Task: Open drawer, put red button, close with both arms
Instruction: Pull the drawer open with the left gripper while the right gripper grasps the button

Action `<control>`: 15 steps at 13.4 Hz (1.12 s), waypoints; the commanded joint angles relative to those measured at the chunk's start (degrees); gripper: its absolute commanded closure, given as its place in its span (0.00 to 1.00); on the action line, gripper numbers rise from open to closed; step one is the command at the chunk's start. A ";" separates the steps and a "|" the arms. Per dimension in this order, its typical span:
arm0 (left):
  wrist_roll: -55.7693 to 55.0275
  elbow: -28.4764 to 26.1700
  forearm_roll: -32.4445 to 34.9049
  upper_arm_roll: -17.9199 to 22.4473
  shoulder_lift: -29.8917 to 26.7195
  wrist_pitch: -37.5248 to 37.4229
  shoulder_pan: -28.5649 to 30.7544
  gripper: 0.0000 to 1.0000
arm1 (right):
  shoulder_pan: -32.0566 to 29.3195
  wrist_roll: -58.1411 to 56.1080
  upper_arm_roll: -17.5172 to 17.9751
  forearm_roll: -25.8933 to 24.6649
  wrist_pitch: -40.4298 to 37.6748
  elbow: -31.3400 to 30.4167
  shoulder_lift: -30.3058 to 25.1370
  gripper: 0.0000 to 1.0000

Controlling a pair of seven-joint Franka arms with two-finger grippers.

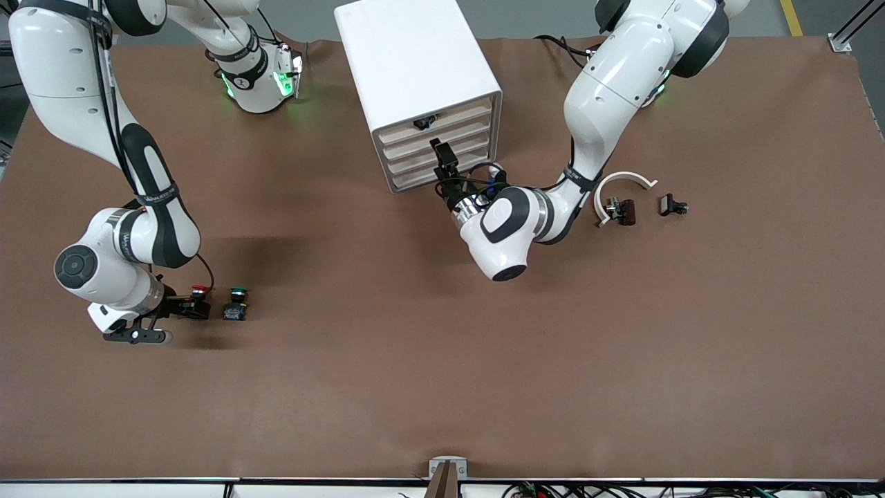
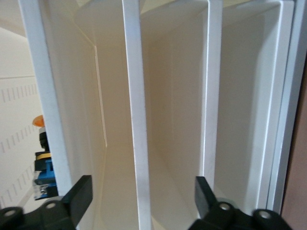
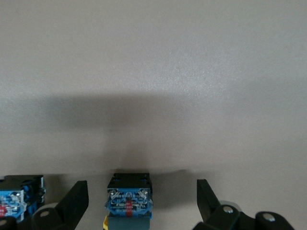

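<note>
Two small buttons sit out on the open table top at the right arm's end. The right gripper (image 1: 196, 306) is wide open around the red button (image 1: 200, 290), not squeezing yet. It looks light and hard (grab its blocky base). The left gripper (image 1: 444, 164), open and empty, is at the drawer (image 1: 442, 142).

**Item count: desk contents**

Robot arms: two, each with one gripper: left gripper (image 1: 443, 160), right gripper (image 1: 187, 306). Cabinet (image 1: 415, 66): one, with four drawer fronts, the second being the drawer (image 1: 442, 136). Push buttons on the desk: two, one red button (image 1: 200, 290) and one green button (image 1: 237, 303). White curved piece (image 1: 622, 181): one. Small dark parts by it: two, dark part (image 1: 622, 210) and black part (image 1: 672, 205).
</note>
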 commanded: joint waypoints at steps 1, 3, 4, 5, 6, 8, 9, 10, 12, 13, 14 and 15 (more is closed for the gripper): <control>-3.14 1.02 -1.91 0.22 1.23 -1.07 -0.68 0.17 | -0.49 -1.07 0.49 1.01 0.25 -1.59 -0.34 0.00; -5.17 1.02 -2.36 0.22 1.23 -1.42 -1.29 0.29 | -0.40 -1.15 0.40 1.01 -0.62 -1.68 -0.51 0.63; -5.17 1.11 -2.45 0.22 1.23 -2.03 -1.47 0.37 | -0.31 -0.98 0.49 1.10 -1.85 -1.59 -0.69 1.00; -5.17 1.11 -2.79 0.22 1.32 -2.04 -1.64 0.43 | -0.31 -0.72 0.75 2.06 -2.47 -1.59 -0.69 1.00; -5.26 1.02 -3.15 0.22 1.32 -2.21 -1.90 0.44 | -0.31 -0.71 0.66 3.54 -2.65 -1.59 -0.69 1.00; -5.26 1.02 -2.98 0.31 1.32 -3.70 -2.87 0.50 | -0.22 -0.54 0.75 4.35 -5.00 -1.25 -1.39 1.00; -5.26 1.02 -2.97 0.31 1.32 -3.71 -2.70 0.57 | 0.04 -0.02 0.75 5.57 -7.37 -0.89 -2.18 1.00; -5.26 1.02 -2.97 0.31 1.32 -3.71 -2.70 0.64 | 0.39 1.47 0.75 7.49 -9.05 -0.80 -3.40 1.00; -5.17 1.11 -2.71 0.39 1.93 -3.71 -2.52 0.80 | 3.02 8.21 0.66 8.30 -14.66 -0.80 -7.00 1.00; -5.17 1.11 -2.62 0.39 2.20 -3.71 -2.43 0.89 | 3.90 11.04 0.66 8.30 -17.21 -0.80 -8.93 1.00; -5.17 1.11 -2.53 0.48 2.20 -3.71 -2.43 0.93 | 4.78 13.15 0.66 8.30 -19.94 -0.80 -11.04 1.00; -5.17 1.11 -2.36 0.57 2.20 -3.71 -2.35 0.94 | 5.57 15.44 0.66 8.30 -21.70 -0.72 -12.54 1.00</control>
